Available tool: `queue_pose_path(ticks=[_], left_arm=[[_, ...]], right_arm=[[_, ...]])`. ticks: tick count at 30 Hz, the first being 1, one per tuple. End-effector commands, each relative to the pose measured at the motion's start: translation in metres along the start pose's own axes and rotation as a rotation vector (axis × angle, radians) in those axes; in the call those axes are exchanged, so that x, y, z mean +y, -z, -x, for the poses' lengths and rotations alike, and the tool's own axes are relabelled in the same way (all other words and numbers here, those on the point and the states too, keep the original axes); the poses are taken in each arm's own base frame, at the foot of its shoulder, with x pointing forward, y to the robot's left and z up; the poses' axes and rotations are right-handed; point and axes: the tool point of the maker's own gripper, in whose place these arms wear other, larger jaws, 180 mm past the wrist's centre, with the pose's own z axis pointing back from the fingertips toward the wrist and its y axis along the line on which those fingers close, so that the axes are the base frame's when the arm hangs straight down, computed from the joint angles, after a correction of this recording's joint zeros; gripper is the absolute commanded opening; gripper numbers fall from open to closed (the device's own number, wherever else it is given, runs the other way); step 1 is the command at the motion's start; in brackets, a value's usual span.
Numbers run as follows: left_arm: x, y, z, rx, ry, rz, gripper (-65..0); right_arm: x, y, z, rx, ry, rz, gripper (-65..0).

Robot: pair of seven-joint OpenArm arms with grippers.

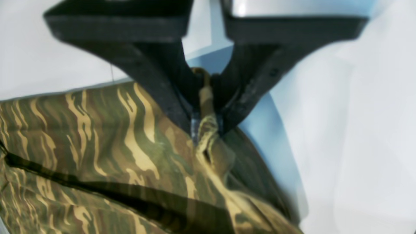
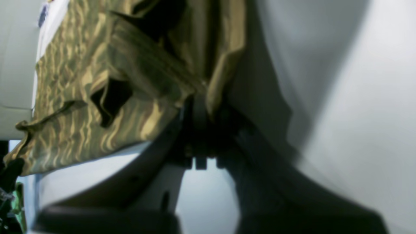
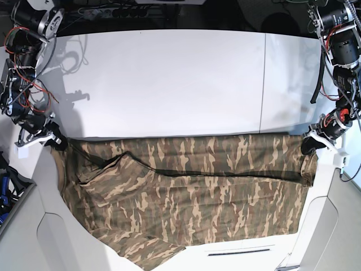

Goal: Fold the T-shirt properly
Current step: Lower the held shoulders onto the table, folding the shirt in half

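Both grippers clamp the soft camouflage-print T-shirt (image 3: 186,192): left gripper (image 1: 208,122) at its 3 o'clock edge, right gripper (image 2: 203,100) at 9 o'clock. Shirt spans the white table (image 3: 169,79); next, likely carry this edge toward 12 o'clock.

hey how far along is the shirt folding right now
Early. Done so far: the left tool and right tool are each shut on an edge of the T-shirt, one at each end. In hand: the cloth is held stretched wide between them across the white table. Left: the shirt is still wide and rumpled, with no tidy fold visible, so the real folding remains.
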Motion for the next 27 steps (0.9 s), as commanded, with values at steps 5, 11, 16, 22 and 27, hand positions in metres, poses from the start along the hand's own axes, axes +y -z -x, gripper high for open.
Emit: queue_pose_path(ticks=[5,11,16,22,27], left_arm=[[-0.004,-0.02,-0.013,-0.037,0.092,0.007,-65.0],[-0.017,-0.038,0.009,-0.003,0.162,0.02,-65.0],[-0.019,-0.052,0.031,0.044,0.195,0.019,-65.0],[-0.034,-0.067,0.048,0.072,0.232,0.047,-65.0],[-0.049,-0.079,0.057,0.087,0.268,0.076,-65.0]], right_arm=[[0.003,-0.015,-0.003,-0.026,-0.017,-0.032,-65.0],[0.007,-0.046,0.012,-0.031,-0.091,-0.027,-65.0],[0.011,-0.077,0.023,-0.019,-0.19,0.005,-65.0],[0.013,-0.105,0.037,0.013,-0.247,0.013,-65.0],[-0.003,-0.127,0.043,0.013,-0.232,0.062,-65.0]])
